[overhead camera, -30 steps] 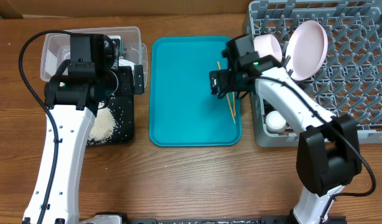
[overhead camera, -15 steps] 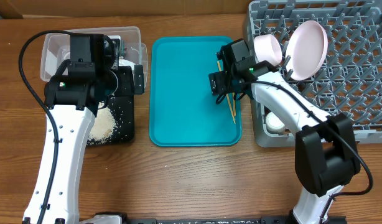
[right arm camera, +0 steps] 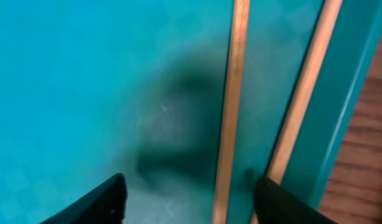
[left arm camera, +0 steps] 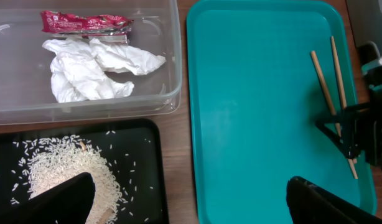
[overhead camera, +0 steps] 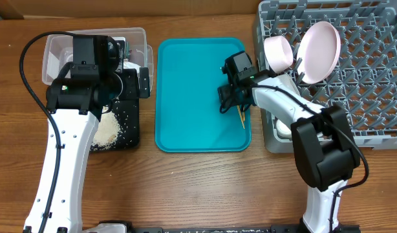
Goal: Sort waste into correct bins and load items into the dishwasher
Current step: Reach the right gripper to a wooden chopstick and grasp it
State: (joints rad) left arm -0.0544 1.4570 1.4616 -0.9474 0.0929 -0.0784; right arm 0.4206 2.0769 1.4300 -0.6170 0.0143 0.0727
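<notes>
Brown wooden table (overhead camera: 205, 188) fills the overhead view. At upper left sits the clear tub (overhead camera: 53, 45), and just below it the black tray (overhead camera: 128, 129) holds a heap of rice (overhead camera: 107, 133). The left arm (overhead camera: 69, 149) covers much of both. The teal tray (overhead camera: 185, 97) lies in the middle. At the right stands the grey dish rack (overhead camera: 373, 90), with the large plate (overhead camera: 318, 42) and the small bowl (overhead camera: 278, 52) propped on edge among the pegs near its upper left corner. The right gripper (overhead camera: 229, 98) is low over the right side of the teal tray, above the chopsticks (overhead camera: 242, 118), whose lower ends show beneath it.

From the left wrist, the red wrapper (left arm camera: 85, 22) and the white tissue (left arm camera: 94, 65) lie together in the clear tub at upper left, and the rice is spread on the black tray at lower left. The chopsticks lie side by side near the teal tray's right rim. The left gripper (left arm camera: 188, 183) hangs above, its fingers (left arm camera: 60, 199) spread wide in the bottom corners with nothing between them.

From the right wrist, both chopsticks run up the frame over the teal floor, one near the middle and one along the raised rim. The right gripper's dark fingertips (right arm camera: 110, 199) stand apart at the bottom, not clamped. One stick lies between them and the other runs into the right-hand tip; whether they touch cannot be told.
</notes>
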